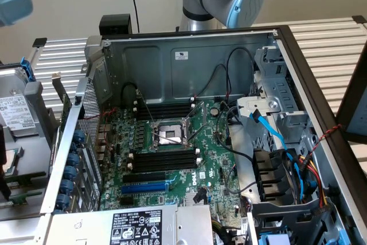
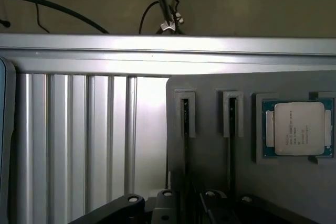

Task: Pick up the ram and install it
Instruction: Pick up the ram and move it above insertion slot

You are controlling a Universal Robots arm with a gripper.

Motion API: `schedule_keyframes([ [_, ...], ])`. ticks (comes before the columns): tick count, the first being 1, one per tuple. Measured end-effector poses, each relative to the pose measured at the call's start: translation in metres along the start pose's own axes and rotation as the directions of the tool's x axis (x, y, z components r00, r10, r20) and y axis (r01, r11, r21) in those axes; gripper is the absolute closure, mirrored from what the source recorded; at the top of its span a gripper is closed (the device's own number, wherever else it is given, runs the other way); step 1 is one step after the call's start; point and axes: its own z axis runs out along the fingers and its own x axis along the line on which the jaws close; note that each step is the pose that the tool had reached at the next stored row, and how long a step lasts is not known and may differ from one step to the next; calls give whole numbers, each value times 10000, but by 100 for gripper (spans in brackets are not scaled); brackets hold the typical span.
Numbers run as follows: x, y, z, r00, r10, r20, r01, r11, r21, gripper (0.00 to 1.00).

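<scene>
Ram [image 2: 185, 116] stands on edge in the holder [image 2: 210, 85] slot, second stick [image 2: 231, 114] just beside, CPU [image 2: 299, 128] beyond. Fingers [image 2: 166, 198] part-open astride it, gripping nothing. Risk: off-centre close cocks the stick, jams it in the slot.

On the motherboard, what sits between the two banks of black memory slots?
The CPU socket, between the upper bank and lower bank, in the exterior view.

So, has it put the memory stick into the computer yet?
Not yet. Nothing looks done: the memory slots on the motherboard look empty. In hand: the gripper hangs over the grey holder, where a ram stick stands on edge. Picking it up and installing it are left.
</scene>
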Motion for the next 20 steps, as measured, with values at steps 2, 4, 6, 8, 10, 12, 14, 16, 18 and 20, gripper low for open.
schedule_keyframes([
  [2,0,0,0,10000,0,0,0,10000,0,84],
  [4,-1,1,15,10000,0,1,0,10000,2,84],
  [6,-2,2,27,10000,0,0,0,10000,-1,84],
  [8,-1,2,27,10000,0,-2,0,10000,-4,84],
  [10,-2,1,29,10000,0,0,0,10000,0,84],
  [12,-2,1,29,10000,0,0,0,10000,0,84],
  [14,-2,1,29,10000,-1,-1,1,10000,-1,86],
  [16,-2,1,29,10000,0,0,0,10000,-1,88],
  [18,-2,1,29,10000,0,0,0,10000,-1,88],
  [20,-2,1,29,10000,0,0,0,10000,0,88],
])
